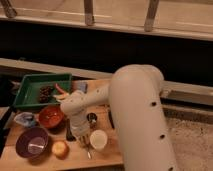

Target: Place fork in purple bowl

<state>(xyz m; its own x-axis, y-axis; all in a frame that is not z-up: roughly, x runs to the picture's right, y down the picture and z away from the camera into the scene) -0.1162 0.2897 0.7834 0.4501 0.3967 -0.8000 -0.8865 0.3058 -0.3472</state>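
The hand (83, 139) hangs low over the front part of the wooden worktop (107, 159), pointing down at a tilt with its fingers drawn together. The fork (88, 152) lies just beneath the fingertips as a thin silvery sliver reaching toward the front edge. It looks pinched at its upper end, though the view is too poor to be sure it is held.

The purple bowl (32, 143) sits at the front left corner, close to both the left and the front edge and well apart from the fork. An orange fruit (60, 148) stands between fork and bowl, right on the straight line across. Its back side leaves a narrow strip of bare wood before the red bowl (51, 116).

A white cup (98, 140) stands just beside the hand on the right, nearly touching it. A dark can (91, 119) sits close behind the hand. A pale dish (24, 119) is behind the purple bowl, at the left edge. The green tray (42, 90) fills the back left. The bulky white arm (137, 120) covers the right side of the worktop.
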